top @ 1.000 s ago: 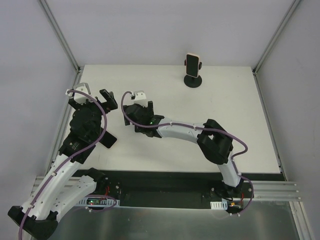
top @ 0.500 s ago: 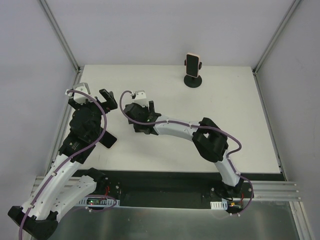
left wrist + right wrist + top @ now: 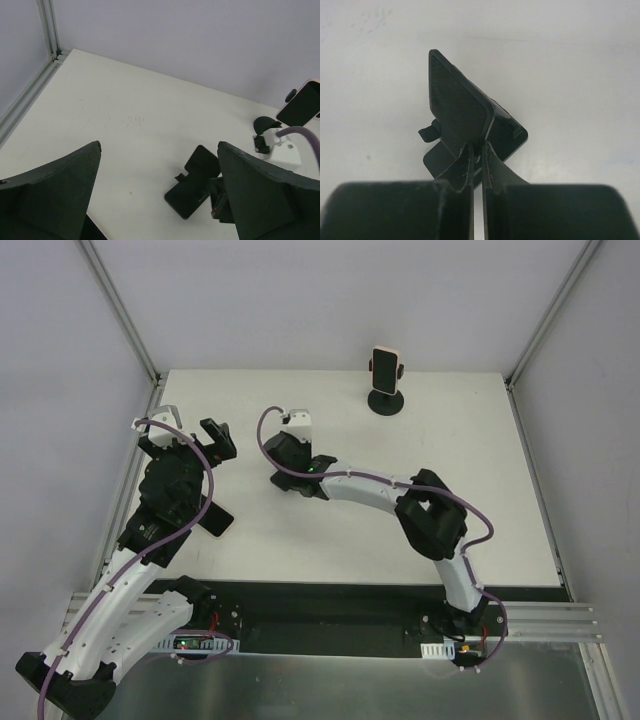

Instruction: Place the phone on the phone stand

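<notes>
The phone (image 3: pixel 384 366), in a pale pink case, stands upright in a black clamp mount (image 3: pixel 386 403) with a round base at the far edge of the white table (image 3: pixel 480 490), well apart from both arms; bare tabletop lies between it and the grippers.

The right gripper (image 3: pixel 478 149) is out over the middle of the table, its jaws pressed nearly together and pinching the thin edge of the raised plate of a black folding stand (image 3: pixel 462 107). The left gripper (image 3: pixel 182 432) hangs over the left side of the table with its jaws spread wide and nothing between them. A purple cable (image 3: pixel 268 425) loops over the right wrist.

From above, the folding stand is hidden under the right wrist and its white camera housing (image 3: pixel 297 422), so that view shows neither the stand nor the pinch. The left wrist view, looking between its own two fingers (image 3: pixel 55 190), shows the stand from the side as a dark hinged piece, with the phone and its mount beyond at the right edge. The right wrist view alone shows the grip close up: the plate tilts up, with a lipped base behind it. None of the views shows whether the stand touches the table.
</notes>
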Controlling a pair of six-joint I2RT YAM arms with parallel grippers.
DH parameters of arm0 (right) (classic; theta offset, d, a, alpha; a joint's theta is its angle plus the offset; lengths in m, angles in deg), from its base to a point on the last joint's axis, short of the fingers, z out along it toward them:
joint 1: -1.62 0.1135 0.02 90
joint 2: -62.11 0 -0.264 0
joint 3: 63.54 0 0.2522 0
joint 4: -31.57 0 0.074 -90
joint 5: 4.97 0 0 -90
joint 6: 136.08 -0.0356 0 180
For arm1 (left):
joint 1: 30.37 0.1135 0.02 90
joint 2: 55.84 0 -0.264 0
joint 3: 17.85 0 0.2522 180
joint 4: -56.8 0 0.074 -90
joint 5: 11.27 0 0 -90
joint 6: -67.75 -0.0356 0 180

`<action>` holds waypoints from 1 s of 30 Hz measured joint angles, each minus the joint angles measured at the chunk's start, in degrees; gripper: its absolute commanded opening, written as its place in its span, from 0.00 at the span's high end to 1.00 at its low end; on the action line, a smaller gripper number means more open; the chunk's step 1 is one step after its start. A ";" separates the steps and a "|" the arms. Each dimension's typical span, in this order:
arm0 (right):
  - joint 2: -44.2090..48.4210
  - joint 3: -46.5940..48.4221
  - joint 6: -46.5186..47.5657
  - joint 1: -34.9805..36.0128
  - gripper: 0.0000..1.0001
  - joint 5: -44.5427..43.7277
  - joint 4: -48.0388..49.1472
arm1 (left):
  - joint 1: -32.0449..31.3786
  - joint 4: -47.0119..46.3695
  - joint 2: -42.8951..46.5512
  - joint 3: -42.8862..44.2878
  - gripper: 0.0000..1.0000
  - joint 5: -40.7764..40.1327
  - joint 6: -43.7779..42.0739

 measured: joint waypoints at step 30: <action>18.84 -40.28 14.38 -59.89 1.00 63.47 42.77 | 0.00 0.00 -1.90 0.00 0.09 7.69 0.81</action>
